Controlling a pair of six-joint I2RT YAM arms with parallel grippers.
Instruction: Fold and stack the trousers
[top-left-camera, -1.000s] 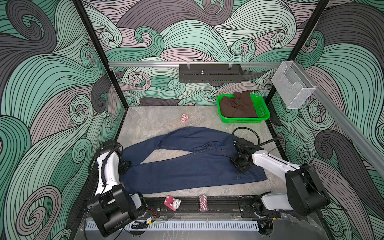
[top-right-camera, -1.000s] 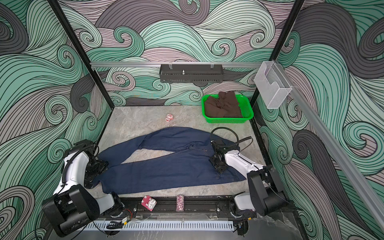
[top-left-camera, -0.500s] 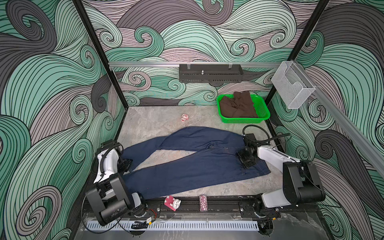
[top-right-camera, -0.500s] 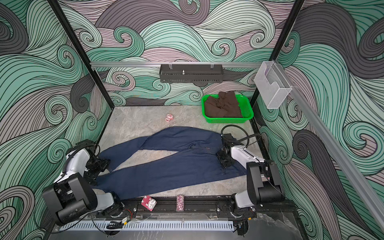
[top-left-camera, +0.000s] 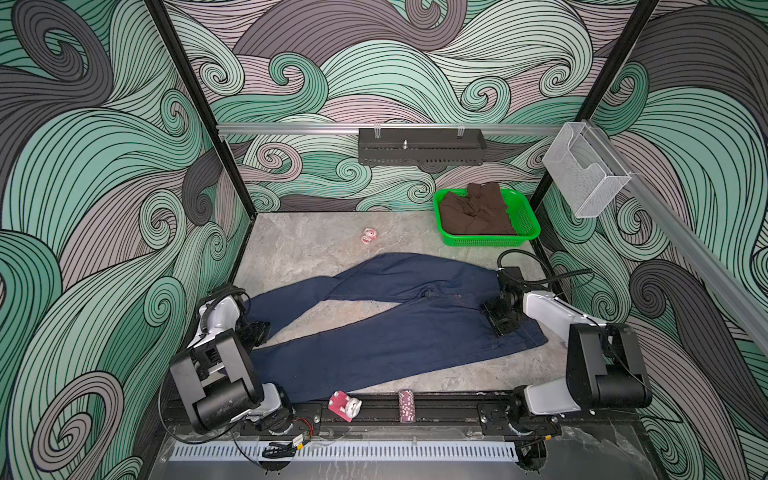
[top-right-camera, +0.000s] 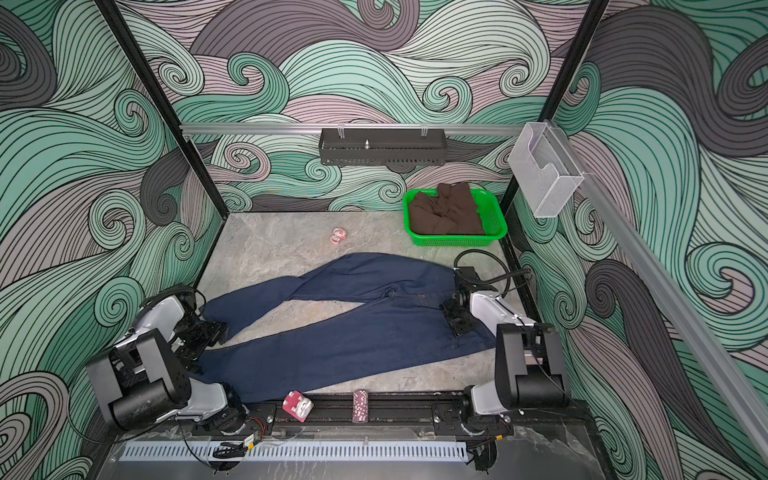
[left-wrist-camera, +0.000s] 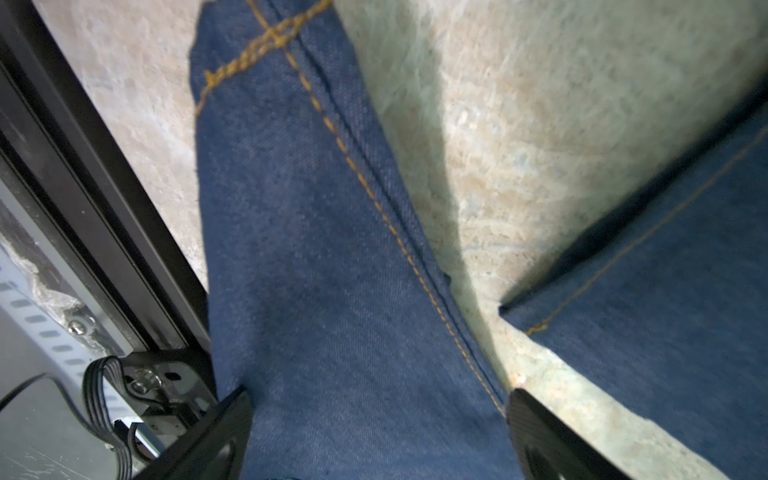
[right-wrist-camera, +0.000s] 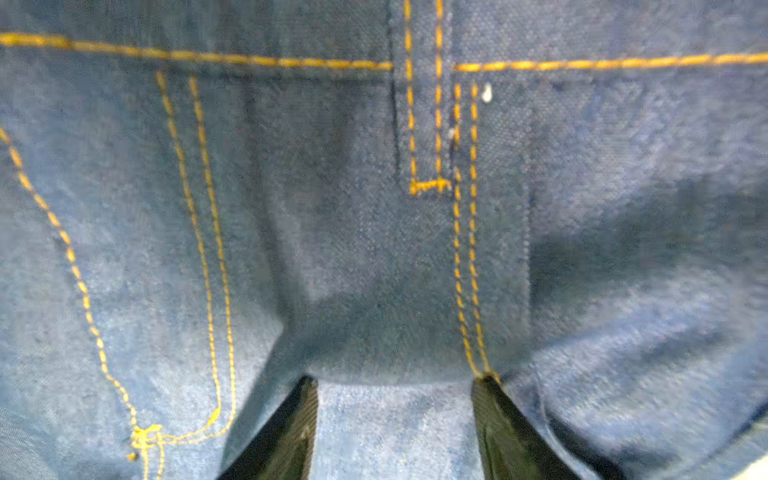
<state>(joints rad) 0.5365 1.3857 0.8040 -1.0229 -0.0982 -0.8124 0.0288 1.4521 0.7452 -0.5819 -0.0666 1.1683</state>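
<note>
1. Nearest, on the black front rail (top-left-camera: 436, 409), a small pink-and-white block (top-left-camera: 344, 406) and a short dark-pink ribbed cylinder (top-left-camera: 406, 405) stand near each other.
2. Just beyond the rail, the long dark navy-blue denim trousers with orange-brown stitching (top-left-camera: 395, 332) lie flat on the grey stone-patterned tabletop (top-left-camera: 299, 249). They cover much of its near half in both top views. The waist end lies to the right. The two legs spread leftward in a V, with bare tabletop between them.
3. The left tool (top-left-camera: 253, 332) sits low at the leg ends on the left. In the left wrist view this tool (left-wrist-camera: 378, 399) stands wide open, with one leg lying between its black fingers (left-wrist-camera: 232, 419) and nothing clamped.
4. The right tool (top-left-camera: 500, 318) is down on the waist end at the right. In the right wrist view this tool (right-wrist-camera: 395, 382) has its fingers apart. Their tips rest at the denim beside a double row of stitching, and no fold is pinched.
5. Farther back, a small pink-and-white object (top-left-camera: 368, 235) lies alone on bare tabletop.
6. In the far right corner, a green plastic mesh basket (top-left-camera: 486, 241) holds a crumpled dark brown cloth (top-left-camera: 478, 212).
7. On the back wall hangs a black perforated metal tray (top-left-camera: 419, 147). A clear box-shaped holder (top-left-camera: 582, 178) hangs on the right.
</note>
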